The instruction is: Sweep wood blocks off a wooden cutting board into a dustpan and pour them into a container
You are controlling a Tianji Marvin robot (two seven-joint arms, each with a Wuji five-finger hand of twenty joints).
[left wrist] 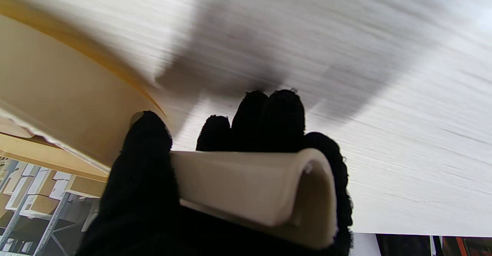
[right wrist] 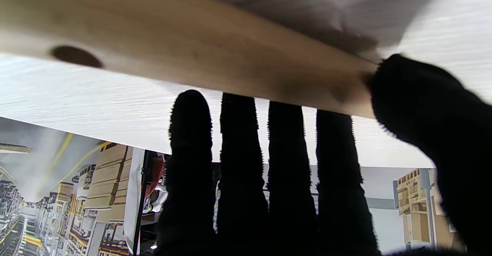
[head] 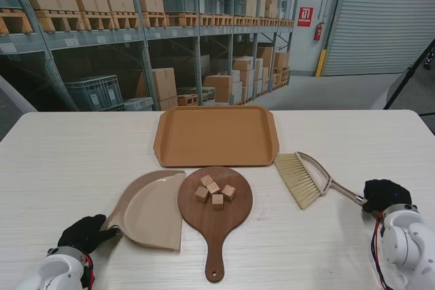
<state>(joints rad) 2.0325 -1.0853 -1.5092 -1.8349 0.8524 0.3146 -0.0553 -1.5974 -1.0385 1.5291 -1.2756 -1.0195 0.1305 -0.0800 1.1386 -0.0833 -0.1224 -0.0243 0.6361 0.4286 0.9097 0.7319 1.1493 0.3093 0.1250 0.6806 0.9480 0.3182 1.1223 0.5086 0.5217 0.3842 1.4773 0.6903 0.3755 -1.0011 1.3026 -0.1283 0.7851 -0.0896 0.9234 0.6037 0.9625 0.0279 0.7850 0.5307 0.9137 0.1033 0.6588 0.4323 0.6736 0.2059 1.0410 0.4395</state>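
Left hand (head: 85,233) clamped on dustpan (head: 151,210) handle, lip against board (head: 215,203) for catching blocks (head: 215,191). Right hand (head: 385,195) at brush (head: 307,178) handle, fingers apart, not yet gripping.

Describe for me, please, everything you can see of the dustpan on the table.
The dustpan is a beige, smooth pan that looks like plastic, with a rounded back, low raised walls and a straight open lip. It lies flat on the white table, left of the round wooden cutting board, its lip running close along the board's edge; whether they touch is unclear. Nothing lies in it. Its short, hollow, curved handle points toward me, and the black-gloved left hand is closed around it.
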